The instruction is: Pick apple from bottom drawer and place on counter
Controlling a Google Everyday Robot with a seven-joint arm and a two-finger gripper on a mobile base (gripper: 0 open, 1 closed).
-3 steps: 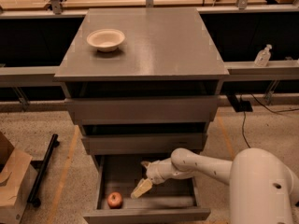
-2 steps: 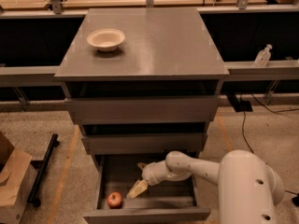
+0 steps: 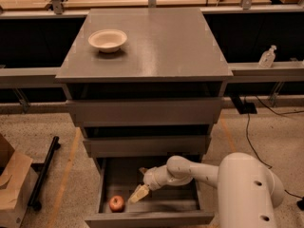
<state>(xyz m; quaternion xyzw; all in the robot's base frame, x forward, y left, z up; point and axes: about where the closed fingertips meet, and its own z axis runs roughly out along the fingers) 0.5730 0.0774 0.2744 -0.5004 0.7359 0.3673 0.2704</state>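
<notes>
The apple, small and red-orange, lies on the floor of the open bottom drawer, near its front left corner. My gripper reaches down into the drawer from the right on the white arm, its pale fingers pointing at the apple, a short gap to the right of it and not touching it. The counter is the flat grey top of the drawer unit, above.
A white paper bowl stands on the counter's back left. The two upper drawers stick out slightly over the bottom one. A cardboard box and a black bar lie on the floor at left. A bottle stands on the right ledge.
My gripper has moved left and a little lower inside the bottom drawer, closer to the apple. The apple has not moved.
</notes>
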